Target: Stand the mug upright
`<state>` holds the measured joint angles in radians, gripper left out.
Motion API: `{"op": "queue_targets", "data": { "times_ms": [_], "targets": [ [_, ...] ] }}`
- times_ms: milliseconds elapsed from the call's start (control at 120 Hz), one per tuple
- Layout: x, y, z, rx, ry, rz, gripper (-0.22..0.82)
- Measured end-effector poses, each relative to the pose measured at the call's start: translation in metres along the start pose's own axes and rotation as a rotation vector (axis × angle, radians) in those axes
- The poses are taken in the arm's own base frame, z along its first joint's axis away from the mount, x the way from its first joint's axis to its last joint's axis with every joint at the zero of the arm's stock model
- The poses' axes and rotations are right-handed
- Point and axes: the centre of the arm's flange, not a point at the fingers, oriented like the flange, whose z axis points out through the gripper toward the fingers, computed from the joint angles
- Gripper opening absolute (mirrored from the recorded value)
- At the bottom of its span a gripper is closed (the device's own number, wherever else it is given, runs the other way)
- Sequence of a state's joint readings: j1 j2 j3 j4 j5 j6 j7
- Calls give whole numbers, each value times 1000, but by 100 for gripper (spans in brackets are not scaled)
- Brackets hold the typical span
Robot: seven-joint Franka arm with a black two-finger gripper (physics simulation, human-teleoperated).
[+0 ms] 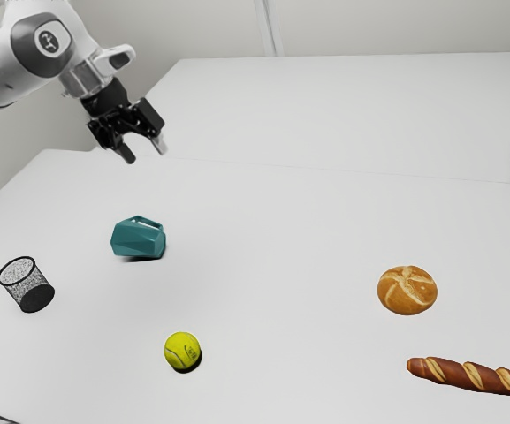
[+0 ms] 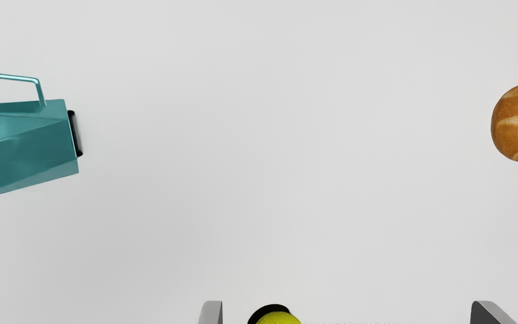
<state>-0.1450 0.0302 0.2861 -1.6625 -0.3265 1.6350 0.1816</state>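
Hanging wide over the table: the pincer, empty, with the mug on its side below

The table, broad and white, spreads beneath the pincer and carries everything else. The arm, white with dark patches, comes in from the exterior view's left and holds the pincer well above the surface. Its two fingers stand far apart, nothing clasped by them.

Longest of the loose things is the breadstick, brown with pale slashes, well away from the pincer toward the exterior view's right.

The mug, teal and faceted, lies tipped over on the table, lower than the pincer and apart from it. In the wrist view it sits out past one finger, its handle on the side away from the ball (which end is the mouth, I cannot tell).

The bun, round and golden with a scored crust, is out past the other finger, near the breadstick but not touching it.

The mesh cup, black, is below the pincer and further toward the exterior view's left than the mug.

Smallest, the ball is yellow-green; the wrist view puts part of it between the fingertips, though it rests on the table well beneath them.
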Motion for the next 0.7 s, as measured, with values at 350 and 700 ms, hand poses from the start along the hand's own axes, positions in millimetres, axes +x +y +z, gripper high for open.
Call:
{"op": "queue_targets", "data": {
  "times_ms": [350, 700],
  "targets": [
    [-14, -125, -20, -103, 54, -126, 60],
    [-1, -221, 20, -227, 61, -179, 60]
  ]
}}
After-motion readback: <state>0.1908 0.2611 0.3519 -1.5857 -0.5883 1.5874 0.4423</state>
